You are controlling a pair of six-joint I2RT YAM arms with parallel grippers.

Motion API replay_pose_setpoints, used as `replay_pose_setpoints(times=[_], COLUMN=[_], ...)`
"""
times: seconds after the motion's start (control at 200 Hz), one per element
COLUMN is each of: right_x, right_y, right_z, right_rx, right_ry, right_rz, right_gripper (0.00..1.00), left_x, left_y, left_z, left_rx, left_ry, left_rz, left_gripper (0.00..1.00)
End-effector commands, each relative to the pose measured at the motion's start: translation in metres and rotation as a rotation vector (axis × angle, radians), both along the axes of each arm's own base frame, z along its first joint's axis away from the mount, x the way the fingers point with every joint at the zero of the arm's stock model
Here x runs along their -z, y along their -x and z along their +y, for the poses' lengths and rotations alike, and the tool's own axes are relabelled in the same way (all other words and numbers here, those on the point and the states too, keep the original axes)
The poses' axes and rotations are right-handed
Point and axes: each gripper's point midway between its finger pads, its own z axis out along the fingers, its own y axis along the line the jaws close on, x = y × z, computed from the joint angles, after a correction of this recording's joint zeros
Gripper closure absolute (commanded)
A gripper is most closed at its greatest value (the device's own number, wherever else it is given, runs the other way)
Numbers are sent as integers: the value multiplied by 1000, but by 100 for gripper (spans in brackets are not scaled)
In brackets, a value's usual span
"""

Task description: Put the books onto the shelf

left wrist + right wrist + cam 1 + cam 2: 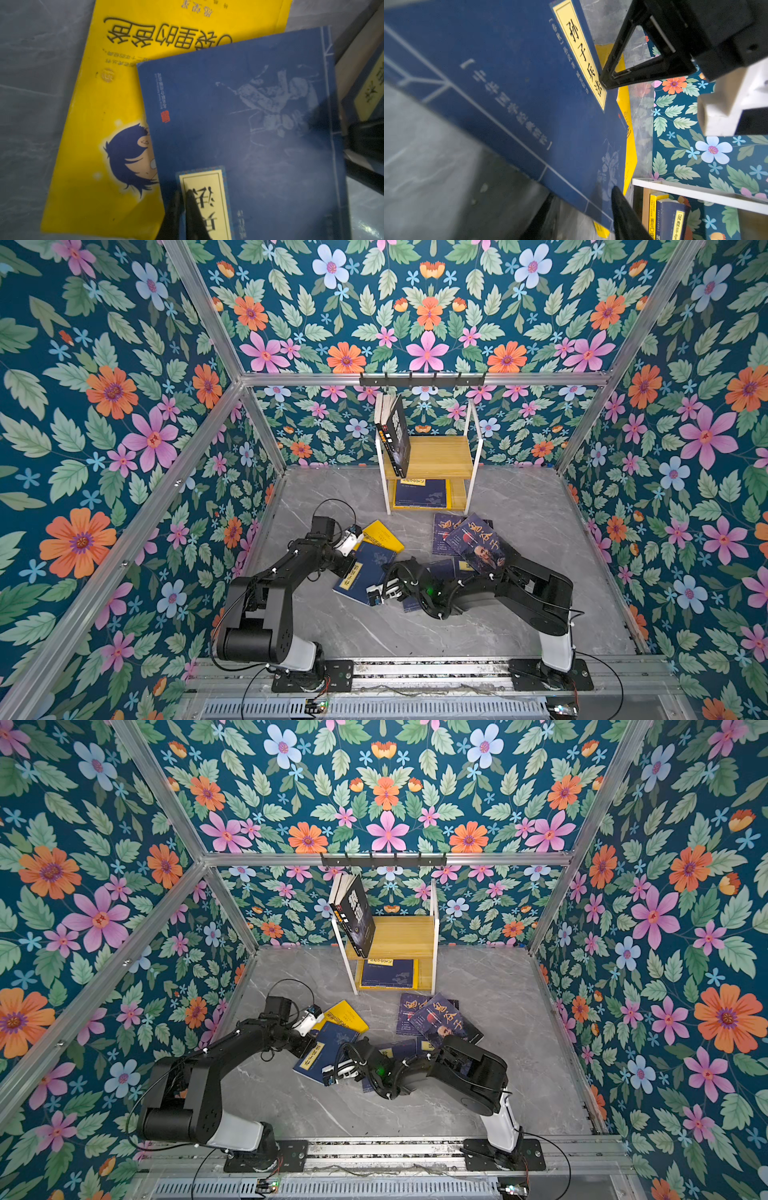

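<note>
**Both grippers at one navy book; shelf partly stocked**

The tabletop (519,614) is grey with a marble pattern. Around it rise walls of teal wallpaper (104,406) strewn with orange, pink and pale-blue flowers, edged by an aluminium frame (291,379). A black hook rail (422,380) crosses the back wall.

Below the rail stands the shelf (432,456). A black book (397,435) leans with a few others at the left end of its upper board, and a flat navy volume (419,493) lies on the lower board.

In front of the shelf, a navy book (368,568) lies partly over a yellow cartoon book (382,535). To the right, two portrait books (478,545) overlap.

The left gripper (184,197) has its fingers pressed together, tips resting on the navy book's yellow label. The right gripper (581,193) straddles that book's raised edge, one finger over the cover and one beneath. It does not pinch the book yet.

The label reads 孙子兵法 and the top portrait cover reads 鬼谷子. In the right wrist view, a navy spine (670,220) on the shelf reads 阅微草堂.
</note>
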Motion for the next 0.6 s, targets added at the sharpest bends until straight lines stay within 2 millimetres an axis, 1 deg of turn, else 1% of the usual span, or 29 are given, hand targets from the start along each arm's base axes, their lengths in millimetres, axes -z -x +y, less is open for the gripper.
replay_pose_setpoints(times=[0.0, 0.045, 0.15, 0.235, 0.335, 0.425, 0.52, 0.595], right_x=[-22, -24, -27, -32, -38, -44, -54, -61], right_y=[3, 4, 7, 6, 7, 8, 8, 7], right_z=[12, 13, 12, 9, 5, 2, -3, -8], right_rx=[-30, -35, -39, -30, -26, -22, -11, 1], right_ry=[-61, -57, -46, -34, -21, -15, -13, -3], right_rz=[-23, -25, -23, -25, -27, -29, -43, -52], right_gripper=[71, 74, 88, 98, 99, 99, 99, 99], left_x=[3, 1, -6, -14, -23, -31, -48, -63], left_y=[11, 10, 7, 5, 3, -2, -12, -21], left_z=[0, 0, 1, 0, 3, 8, 14, 22], left_rx=[6, 4, 1, -1, -7, -21, -66, -128], left_ry=[3, 0, -2, 6, 2, -2, 20, 47], left_rz=[39, 29, 2, -32, -75, -120, -187, -243], left_gripper=[88, 86, 83, 76, 73, 66, 57, 56])
